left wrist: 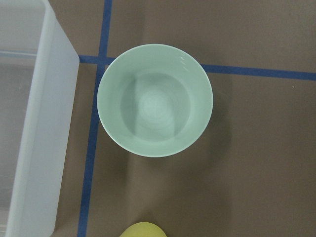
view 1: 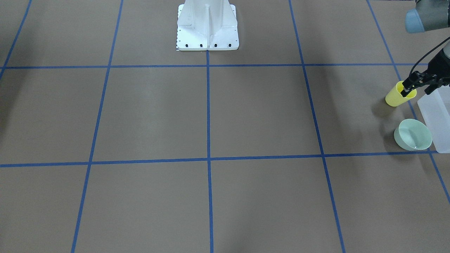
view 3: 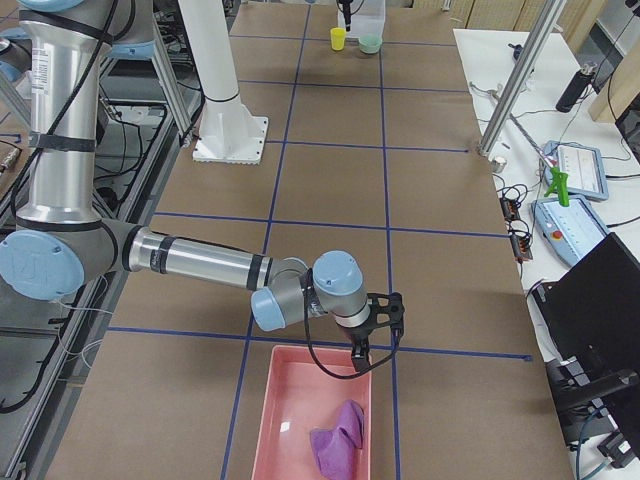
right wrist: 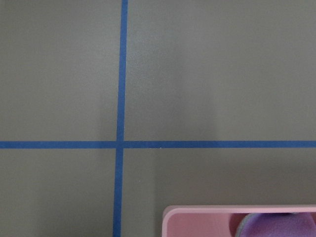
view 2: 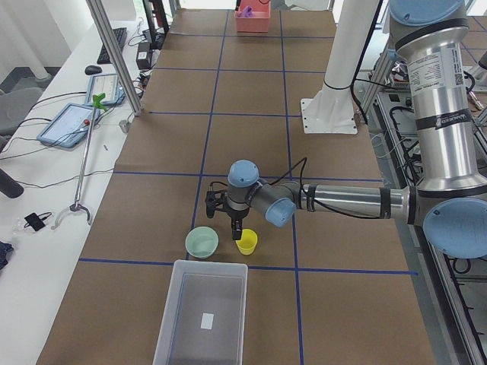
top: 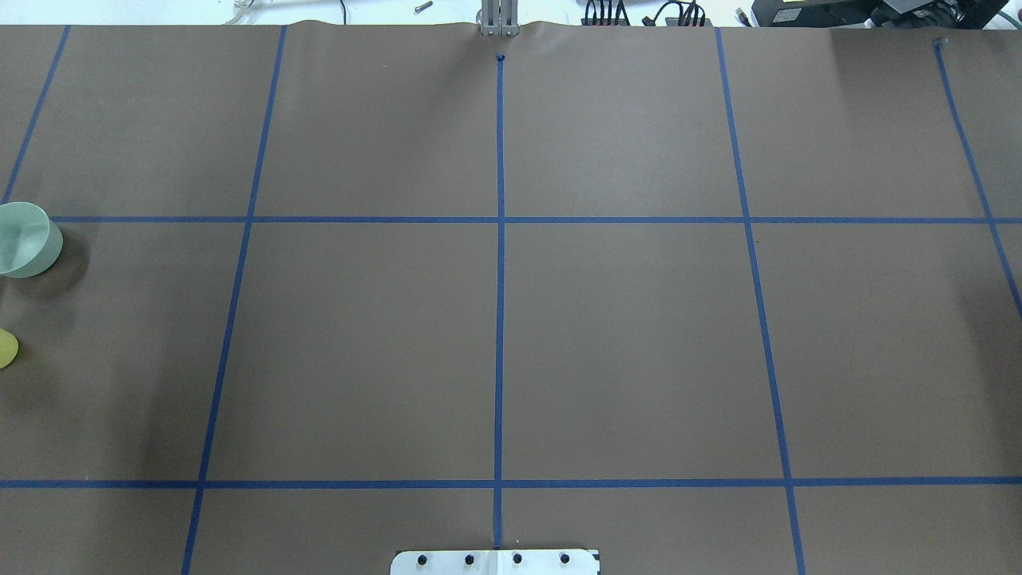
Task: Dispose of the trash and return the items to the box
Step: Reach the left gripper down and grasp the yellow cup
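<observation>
Yellow cup [view 1: 394, 98] stands upright, mouth up, near the worktop's left edge, just off the short wall of the box [view 1: 434, 112]. My left gripper [view 1: 406, 92] is above its rim, tips clear of the mouth. They hang open, not pinching the wall.

Mint bowl [left wrist: 155, 101], also mouth up, sits beside the cup on the side toward the operators' edge. It is just beside the same box wall, with a gap showing.

The box is frosted plastic, its long axis running along the worktop's length toward the left edge. There is a white sticker [view 2: 207, 321] on its floor, with nothing readable on it.

My right gripper [view 3: 359, 352] hangs over the rim of a pink tray [view 3: 290, 410] near the right edge. It is open and holds nothing. A purple crumpled piece [view 3: 338, 447] lies in the tray.
</observation>
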{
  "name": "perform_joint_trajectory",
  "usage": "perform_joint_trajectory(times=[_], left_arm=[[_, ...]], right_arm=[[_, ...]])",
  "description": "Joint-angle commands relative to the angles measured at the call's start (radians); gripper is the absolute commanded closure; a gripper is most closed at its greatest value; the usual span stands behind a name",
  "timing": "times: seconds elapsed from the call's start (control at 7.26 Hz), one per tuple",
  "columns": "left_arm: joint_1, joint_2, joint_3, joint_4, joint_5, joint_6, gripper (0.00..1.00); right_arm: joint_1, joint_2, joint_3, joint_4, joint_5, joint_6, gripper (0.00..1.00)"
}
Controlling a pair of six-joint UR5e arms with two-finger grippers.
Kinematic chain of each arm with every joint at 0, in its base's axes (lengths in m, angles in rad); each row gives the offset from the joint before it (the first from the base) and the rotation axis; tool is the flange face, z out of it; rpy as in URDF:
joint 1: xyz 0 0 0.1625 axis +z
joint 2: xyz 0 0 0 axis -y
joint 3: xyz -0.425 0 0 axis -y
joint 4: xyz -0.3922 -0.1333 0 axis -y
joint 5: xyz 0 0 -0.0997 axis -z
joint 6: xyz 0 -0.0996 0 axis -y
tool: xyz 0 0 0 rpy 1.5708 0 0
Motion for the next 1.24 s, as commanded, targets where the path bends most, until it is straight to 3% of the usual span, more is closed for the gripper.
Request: perform_joint_trajectory(times=[0.0, 0.41, 0.69, 0.83, 0.96, 1.1], left_arm=[[0.043, 0.001, 0.019, -0.030, 0.001, -0.058, 0.03], [0.074, -0.001, 0.072, -0.090, 0.000, -0.103, 0.03], [0.105, -0.002, 0.075, -0.090, 0.001, -0.162, 0.31], [0.105, -0.002, 0.075, -0.091, 0.000, -0.189, 0.70], [0.105, -0.004, 0.073, -0.093, 0.000, -0.199, 1.00], [0.105, -0.007, 0.069, -0.091, -0.006, -0.201, 1.00]], right_arm=[[-0.053, 0.005, 0.003, 0.001, 0.033, 0.018, 0.00], [-0.113, 0.019, 0.012, 0.003, 0.105, 0.074, 0.00], [-0.114, 0.019, 0.015, 0.003, 0.105, 0.074, 0.00], [-0.116, 0.019, 0.020, 0.003, 0.105, 0.075, 0.00], [-0.122, 0.019, 0.018, 0.003, 0.105, 0.077, 0.00], [-0.127, 0.019, 0.018, 0.003, 0.105, 0.077, 0.00]])
